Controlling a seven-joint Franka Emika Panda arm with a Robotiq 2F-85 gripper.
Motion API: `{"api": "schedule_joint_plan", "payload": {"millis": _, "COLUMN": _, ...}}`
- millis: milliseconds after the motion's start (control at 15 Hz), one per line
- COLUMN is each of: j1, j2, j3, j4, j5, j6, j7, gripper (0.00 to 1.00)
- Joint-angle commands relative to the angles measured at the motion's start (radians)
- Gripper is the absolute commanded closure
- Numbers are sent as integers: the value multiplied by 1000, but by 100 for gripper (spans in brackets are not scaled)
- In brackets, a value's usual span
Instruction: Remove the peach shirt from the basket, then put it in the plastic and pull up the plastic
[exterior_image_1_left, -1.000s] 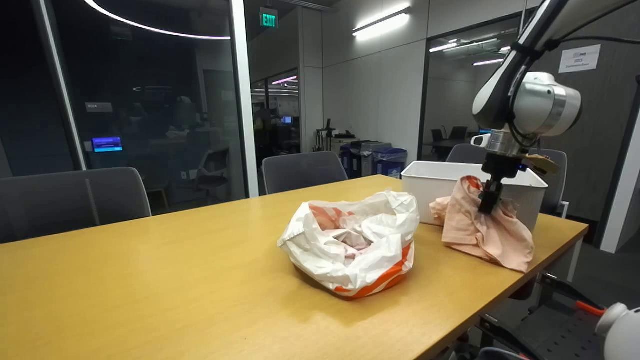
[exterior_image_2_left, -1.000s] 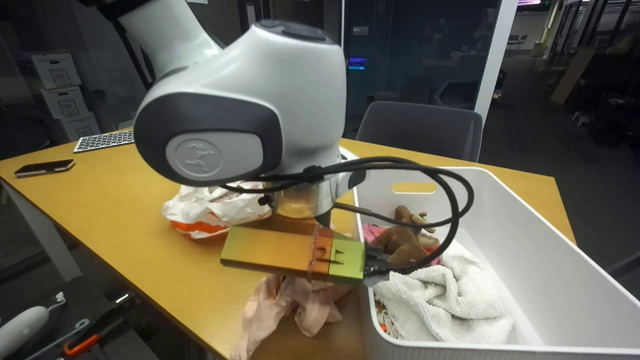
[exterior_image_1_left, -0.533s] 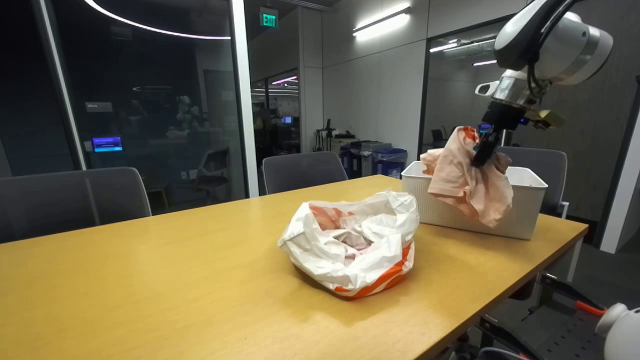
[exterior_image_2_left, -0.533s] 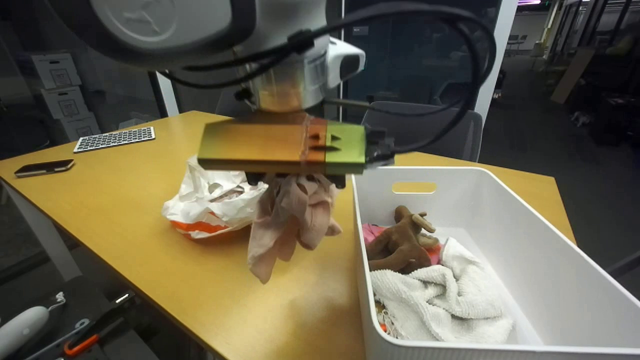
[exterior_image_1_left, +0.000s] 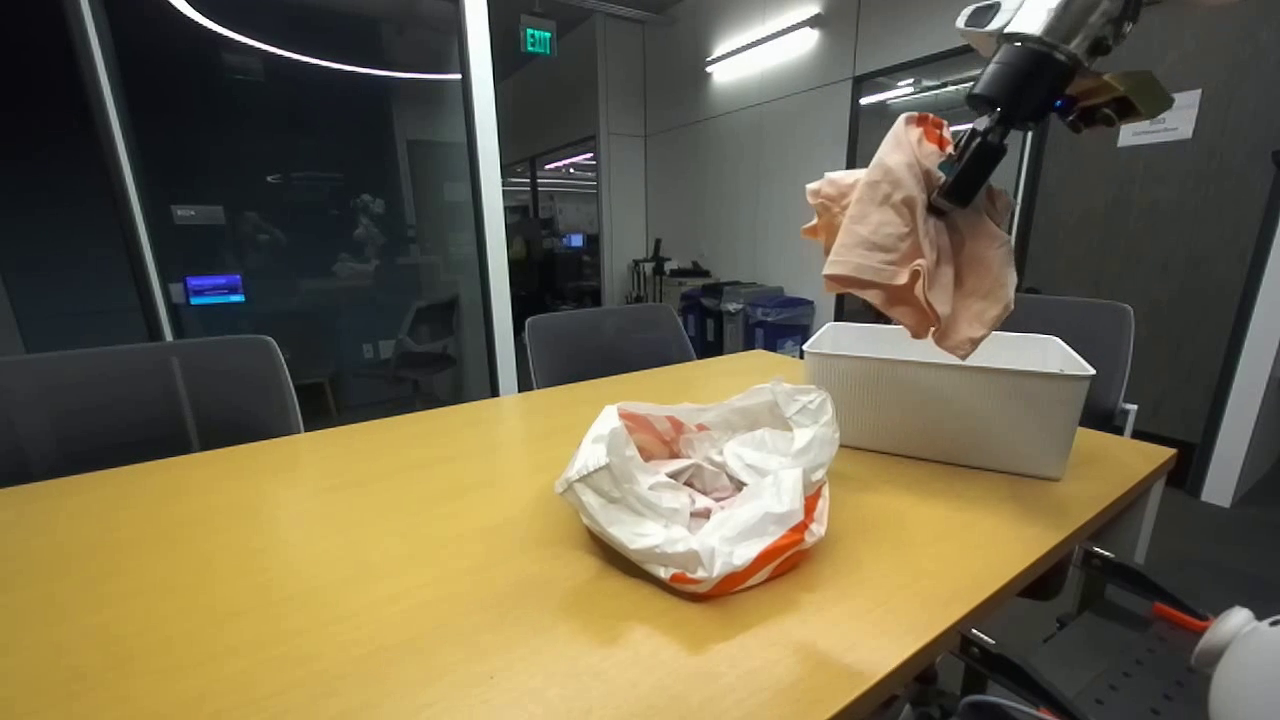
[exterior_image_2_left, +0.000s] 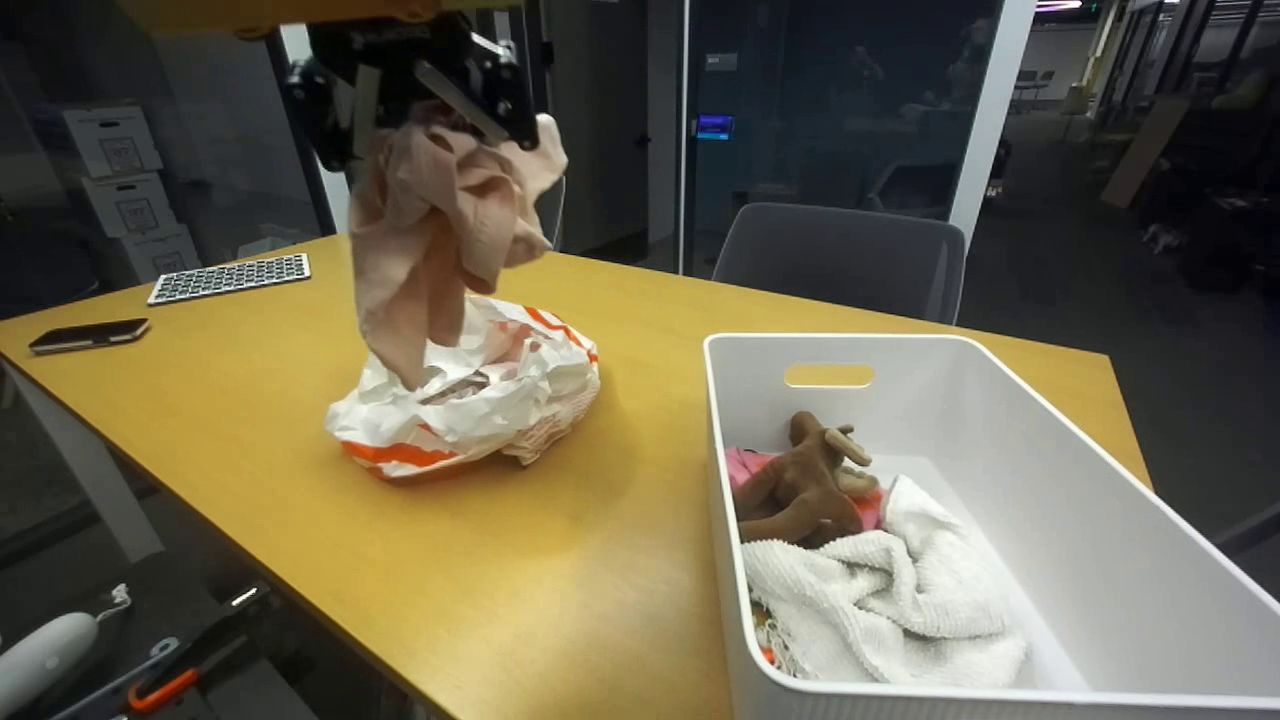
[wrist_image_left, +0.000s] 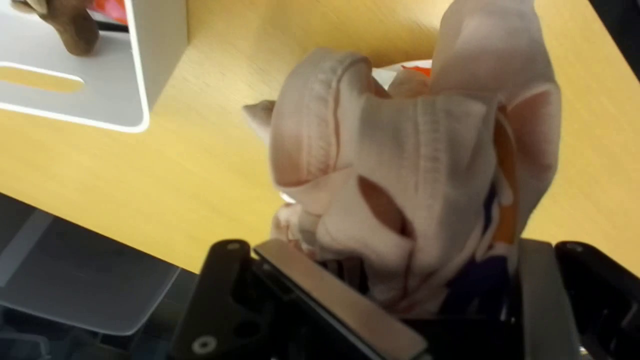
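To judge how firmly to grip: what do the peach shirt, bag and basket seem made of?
Peach shirt: soft matte fabric, probably cotton; it drapes and shows stitched seams.
Bag: thin plastic film, most likely; slight sheen, crisp wrinkles.
Basket: apparently rigid plastic, satin finish; straight, ribbed walls.

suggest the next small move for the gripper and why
Probably shift the peach shirt over the plastic bag before lowering: the gripper holds it aloft, and in an exterior view it hangs toward the basket, not straight above the bag's open top.
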Motion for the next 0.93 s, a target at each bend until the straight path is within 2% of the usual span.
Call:
{"api": "schedule_joint_plan", "payload": {"millis": 0, "j1": 128, "j2": 16, "j3": 75, "j4": 9, "j5": 8, "j6": 36, "j7": 92, "gripper": 100}}
{"api": "schedule_joint_plan", "payload": {"millis": 200, "j1": 219, "j2": 131, "j3": 119, "j4": -10, "j5": 2, "j6": 186, "j7": 126, "gripper": 100}}
{"api": "schedule_joint_plan", "payload": {"millis": 467, "j1": 308, "j2": 320, "j3": 127, "j4": -13, "j5": -1, "j6": 412, "j7": 134, "gripper": 100}}
{"api": "schedule_joint_plan", "payload": {"millis": 800, "j1": 351, "j2": 551, "j3": 145, "j4": 26, "j5": -24, "j6": 598, "j7": 151, "gripper": 100}}
{"api": "schedule_joint_plan", "payload": {"millis": 867, "j1": 350, "j2": 574, "j3": 112, "j4": 31, "j5": -23, "j6": 625, "j7": 98, "gripper": 100}}
